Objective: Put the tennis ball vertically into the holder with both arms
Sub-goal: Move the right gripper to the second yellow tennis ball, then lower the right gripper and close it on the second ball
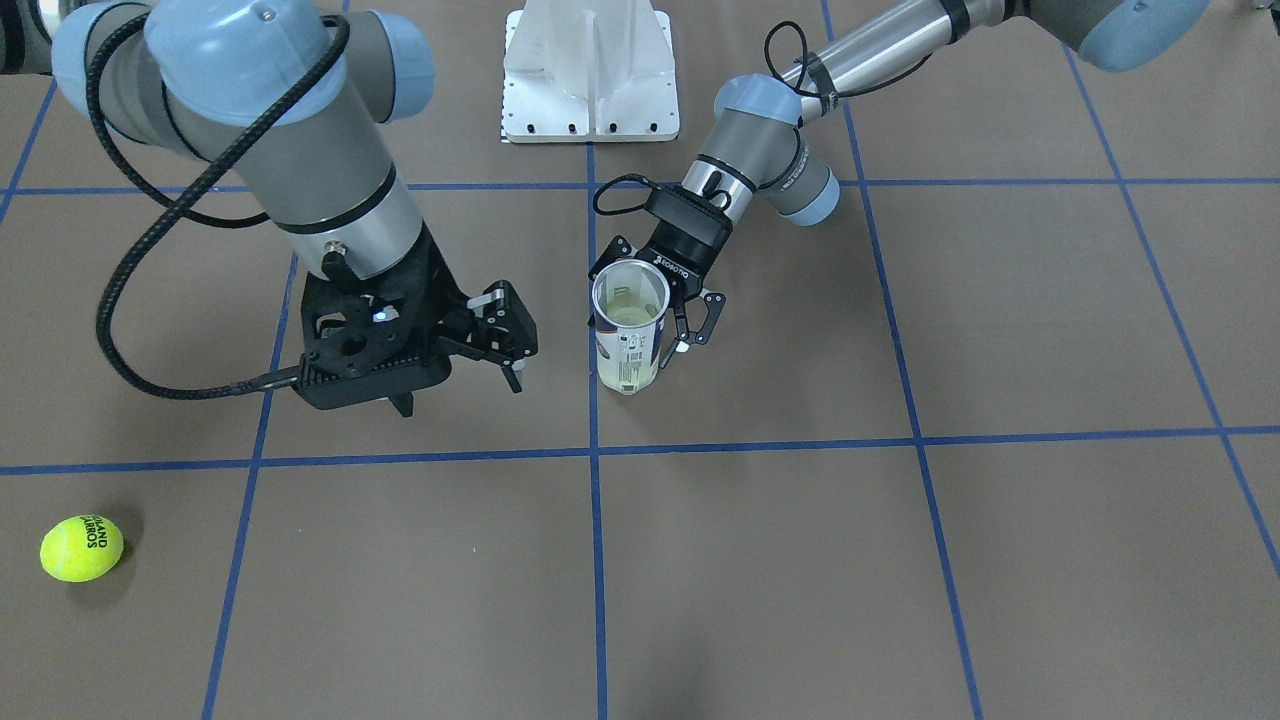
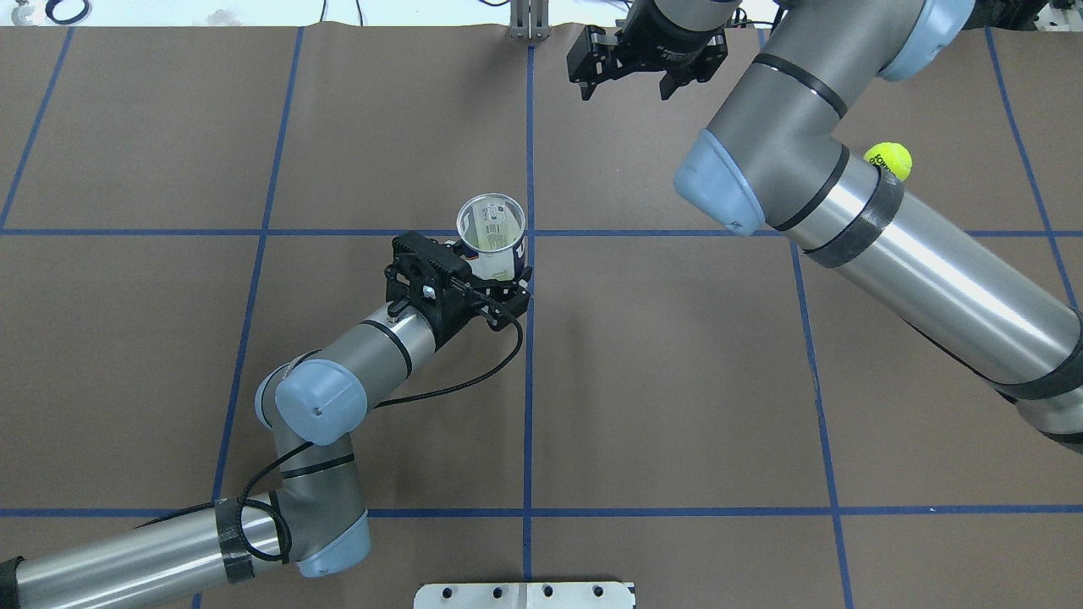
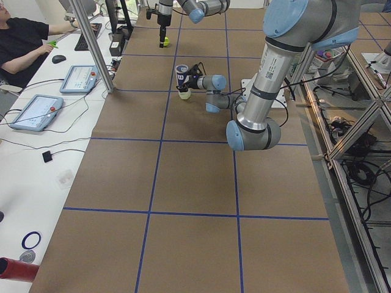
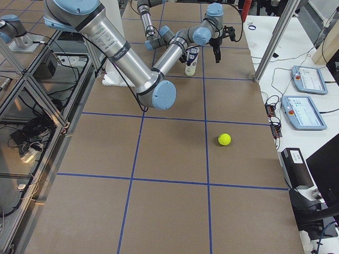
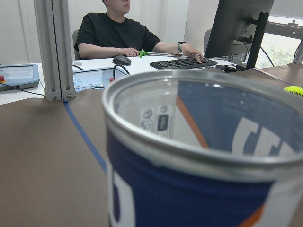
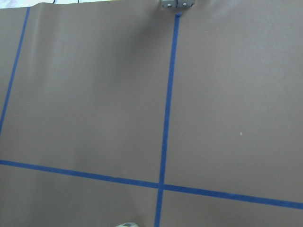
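The holder point(image 1: 630, 325) stands upright on the brown table near its middle, metal-rimmed mouth up; it also shows in the overhead view point(image 2: 492, 227) and fills the left wrist view point(image 5: 203, 156). Something yellow-green shows at its bottom. My left gripper point(image 1: 645, 330) is open around the holder, one finger on each side point(image 2: 501, 283). A yellow tennis ball point(image 1: 82, 547) lies on the table far off on my right point(image 2: 888, 159). My right gripper point(image 1: 460, 392) is open and empty, hanging above the table between ball and holder point(image 2: 630, 78).
The white metal base point(image 1: 590, 80) stands at the table's near edge by the robot. Blue tape lines point(image 6: 165, 113) grid the brown table. A person sits at a desk with a keyboard point(image 5: 182, 63) beyond the far edge. A metal post point(image 5: 57, 47) stands there.
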You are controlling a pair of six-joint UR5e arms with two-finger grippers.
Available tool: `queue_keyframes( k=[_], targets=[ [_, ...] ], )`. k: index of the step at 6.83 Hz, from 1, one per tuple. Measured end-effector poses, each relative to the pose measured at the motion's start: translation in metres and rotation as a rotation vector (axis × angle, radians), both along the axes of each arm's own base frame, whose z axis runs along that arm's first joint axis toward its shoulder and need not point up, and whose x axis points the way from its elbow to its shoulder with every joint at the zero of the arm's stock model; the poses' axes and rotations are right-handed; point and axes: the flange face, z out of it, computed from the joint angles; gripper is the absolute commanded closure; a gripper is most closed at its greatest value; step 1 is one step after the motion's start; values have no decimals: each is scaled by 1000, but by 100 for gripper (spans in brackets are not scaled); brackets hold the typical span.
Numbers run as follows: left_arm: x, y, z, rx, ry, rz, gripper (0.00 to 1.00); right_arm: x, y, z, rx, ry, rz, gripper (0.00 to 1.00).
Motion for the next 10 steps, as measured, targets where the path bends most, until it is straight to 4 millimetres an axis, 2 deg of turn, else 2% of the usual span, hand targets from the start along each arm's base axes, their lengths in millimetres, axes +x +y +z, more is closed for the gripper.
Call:
queue_keyframes(
  k=[1, 3, 4, 5, 7, 8, 10],
  targets=[
    [0, 0, 0, 0, 1, 1, 1, 25, -14, 37, 21, 51, -8, 1],
    [-1, -1, -1, 1, 1, 1, 1, 87, -37, 137, 85, 185, -79, 1],
    [-1, -1, 0, 3, -3, 0, 1, 112, -40, 182, 104, 231, -112, 1],
    [-1, -1, 2, 9, -15, -1, 1, 129, -39, 221, 104, 260, -132, 1],
    [-2, -1, 6, 17, -30, -3, 1, 145, -32, 281, 58, 299, -155, 1],
    [-2, -1, 6, 18, -32, -3, 1, 147, -34, 304, 62, 312, -168, 1],
    [-2, -1, 7, 19, -35, -2, 1, 137, -53, 369, 134, 325, -165, 1]
  ],
)
